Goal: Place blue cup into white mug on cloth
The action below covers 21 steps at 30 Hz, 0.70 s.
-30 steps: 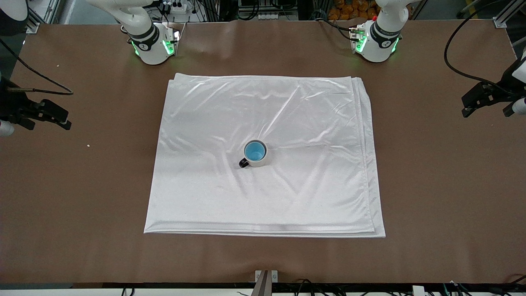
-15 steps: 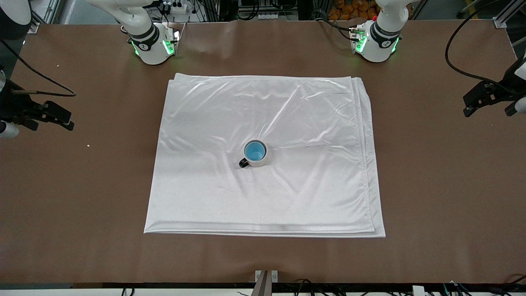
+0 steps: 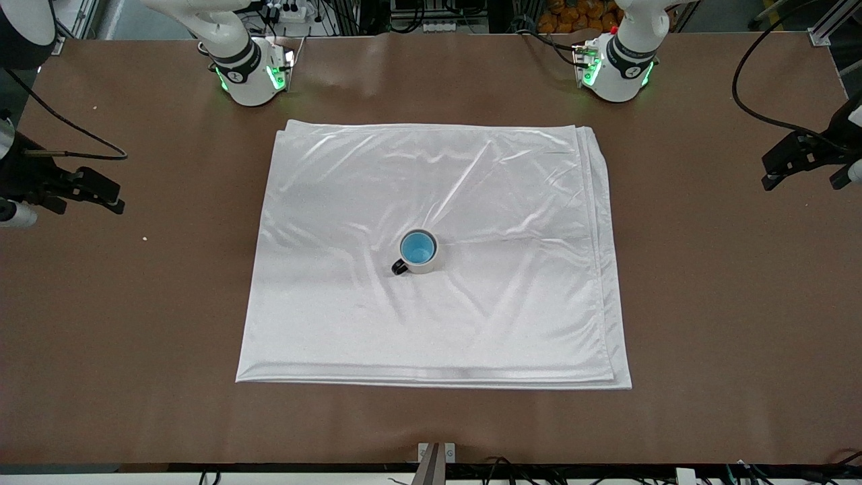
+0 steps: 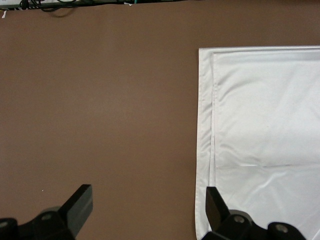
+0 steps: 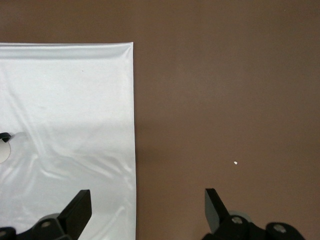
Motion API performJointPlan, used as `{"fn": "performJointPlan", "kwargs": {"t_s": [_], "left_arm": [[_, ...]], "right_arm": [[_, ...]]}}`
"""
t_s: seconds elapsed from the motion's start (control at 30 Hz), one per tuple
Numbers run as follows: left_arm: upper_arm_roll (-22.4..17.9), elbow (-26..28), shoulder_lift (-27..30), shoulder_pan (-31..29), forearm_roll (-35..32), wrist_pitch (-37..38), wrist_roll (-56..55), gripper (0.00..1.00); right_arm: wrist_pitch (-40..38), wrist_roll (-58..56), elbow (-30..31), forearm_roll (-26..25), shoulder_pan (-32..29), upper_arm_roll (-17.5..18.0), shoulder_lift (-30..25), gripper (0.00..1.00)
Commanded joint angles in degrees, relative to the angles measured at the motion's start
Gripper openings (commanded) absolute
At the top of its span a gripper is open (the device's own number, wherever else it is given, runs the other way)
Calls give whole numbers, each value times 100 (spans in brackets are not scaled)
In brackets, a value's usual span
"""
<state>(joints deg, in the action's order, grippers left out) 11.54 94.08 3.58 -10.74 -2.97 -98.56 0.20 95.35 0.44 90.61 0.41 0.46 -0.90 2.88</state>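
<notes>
The blue cup sits upright inside the white mug, whose dark handle points toward the front camera. The mug stands near the middle of the cloth. My left gripper hangs open and empty over bare table at the left arm's end. In its wrist view, the left gripper is just off the cloth's layered edge. My right gripper hangs open and empty at the right arm's end. The right wrist view shows the right gripper straddling the cloth's edge, with a sliver of the mug.
The brown table surrounds the cloth on all sides. The two arm bases stand at the table's edge farthest from the front camera. A small white crumb lies on the table near the right gripper.
Both grippers have drifted a little, the right one slightly toward the cloth and the left one slightly away from it. The cup, mug and cloth have not moved.
</notes>
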Motion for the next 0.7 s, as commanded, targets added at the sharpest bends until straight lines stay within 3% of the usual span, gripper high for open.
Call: {"fn": "performJointPlan", "kwargs": {"t_s": [0.0,0.67], "left_arm": [[-266,-135,-59,256,50,135,112,100],[-275,-144,-77,291,50,179,103,100]], "right_arm": [[45,-53,88,82,24,-24,-85,100],[54,-53,88,82,16,-33,-68,100]]}}
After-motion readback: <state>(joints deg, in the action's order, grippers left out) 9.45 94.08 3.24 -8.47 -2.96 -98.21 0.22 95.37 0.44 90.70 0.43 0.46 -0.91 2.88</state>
